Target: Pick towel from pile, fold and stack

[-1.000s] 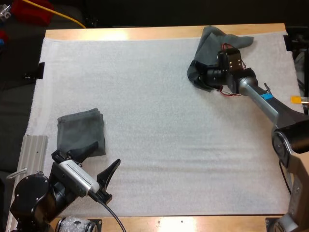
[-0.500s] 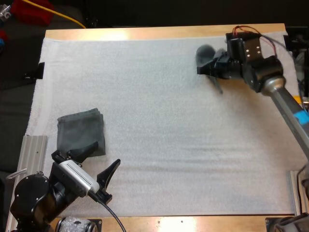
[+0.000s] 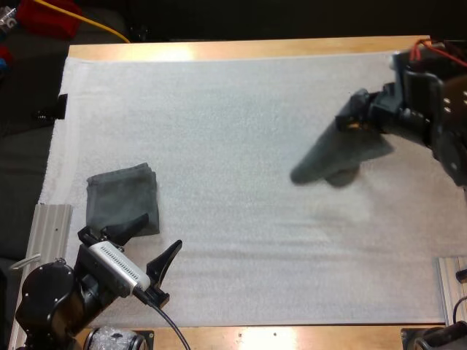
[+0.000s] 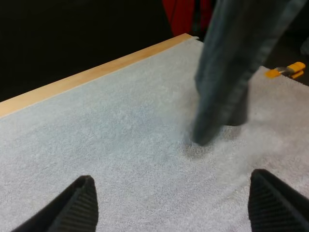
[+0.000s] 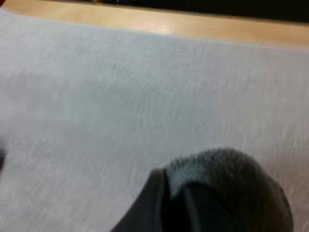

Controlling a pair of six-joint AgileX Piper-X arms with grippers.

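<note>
While the right hand is clamped on the upper end of a dark grey-green towel, that towel hangs from it in a long, narrow drape over the right half of the white mat. Seen from the left wrist, the towel falls as a near-vertical column, and its lower end comes down close to the mat. Whether it touches the mat cannot be told. Seen from the right wrist, a bunched fold of the towel sits close to the camera above the mat, with the wooden edge of the worktop beyond.

At the near left corner of the mat, the left hand has its fingers spread wide and grasps nothing. One stands over the near edge of a folded towel, the other over bare mat.

The folded towel lies flat on the mat near its left edge, just beyond the left hand and well apart from the hanging towel.
</note>
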